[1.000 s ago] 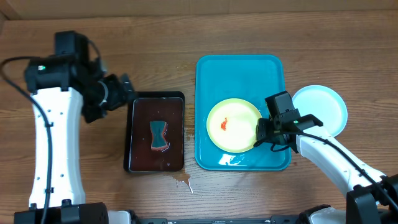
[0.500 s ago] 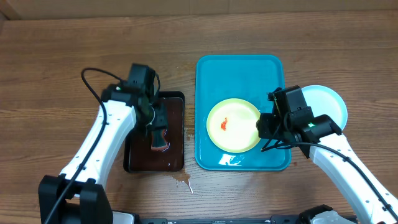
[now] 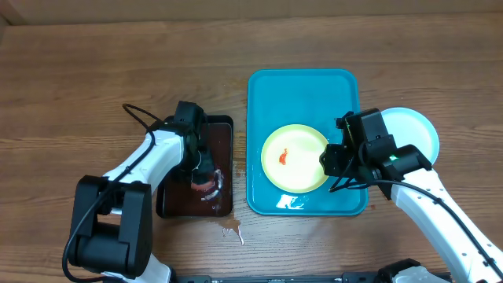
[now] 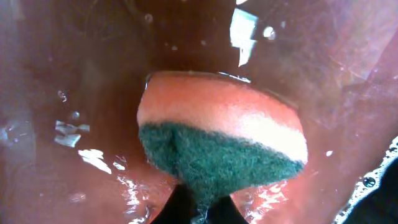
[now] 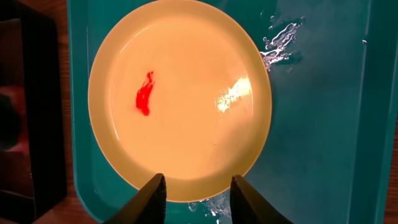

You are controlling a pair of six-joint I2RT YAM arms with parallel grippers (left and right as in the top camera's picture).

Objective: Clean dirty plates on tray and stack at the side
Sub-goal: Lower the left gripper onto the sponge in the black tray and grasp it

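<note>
A pale yellow-green plate with a small red smear lies on the turquoise tray. My right gripper hangs at the plate's right rim, fingers apart over the edge, gripping nothing. A pale blue-white plate rests on the table right of the tray, partly under the right arm. My left gripper is down in the black tray, shut on the green side of a wet sponge.
The black tray holds dark brown liquid around the sponge. A small spill marks the wood just in front of it. Water drops lie on the turquoise tray beside the plate.
My left arm swung right from the table's left side, dropped into the black tray and shut on the sponge. The right gripper has stayed at the plate's rim.
</note>
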